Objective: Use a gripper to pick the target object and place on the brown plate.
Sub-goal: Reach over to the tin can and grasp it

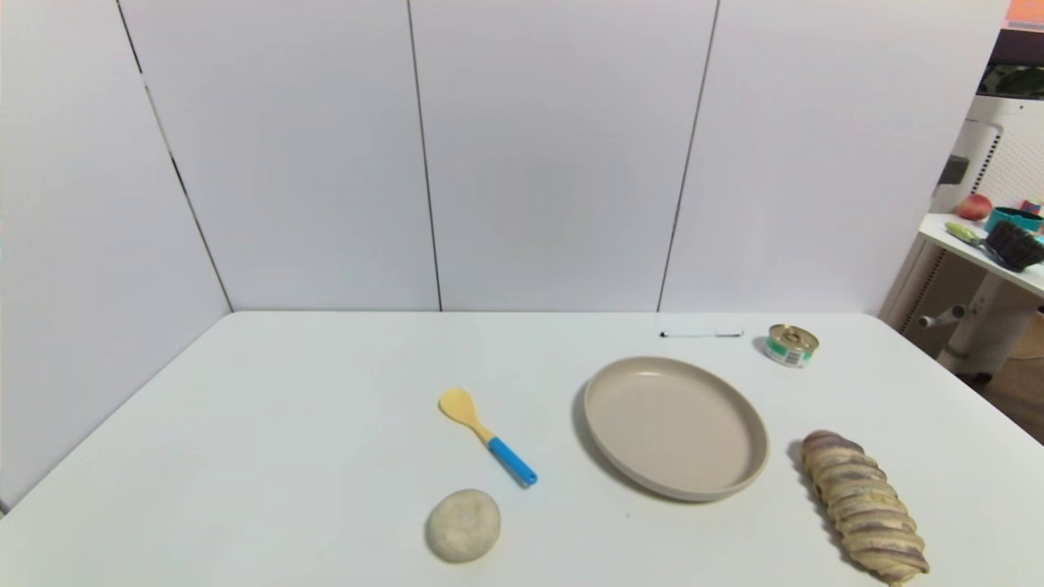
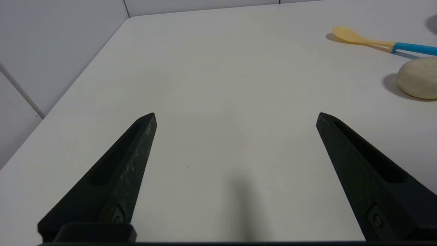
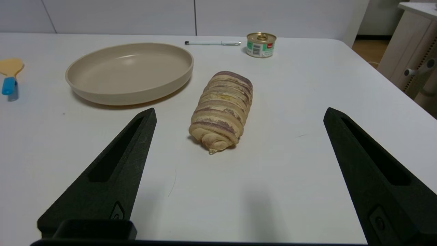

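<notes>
Squat round tin can (image 1: 792,345), gold pull-tab lid, green and white label, upright on the smooth white table (image 1: 326,424), right of centre in the head view, near the far edge. Thin white pen (image 1: 701,334) lying just to the left of it. Below and left of the can, apart from it: brown plate (image 1: 675,426), wide, matte beige-tan, low raised rim, bare inside. Lower right: long twisted bread loaf (image 1: 863,505), ridged crust with purplish stripes. Centre: spoon (image 1: 486,436), pale yellow bowl, glossy blue handle. Beneath it, round pale bun (image 1: 462,525), dull and slightly speckled.

Neither arm within the head view. In the left wrist picture, left gripper (image 2: 237,116) low over bare table, two tapered black fingers spread wide, nothing between them. In the right wrist picture, right gripper (image 3: 239,114) likewise spread wide and holding nothing, loaf (image 3: 222,110) beyond the gap, can (image 3: 261,44) far beyond at upper centre, plate (image 3: 129,72) at upper left.
</notes>
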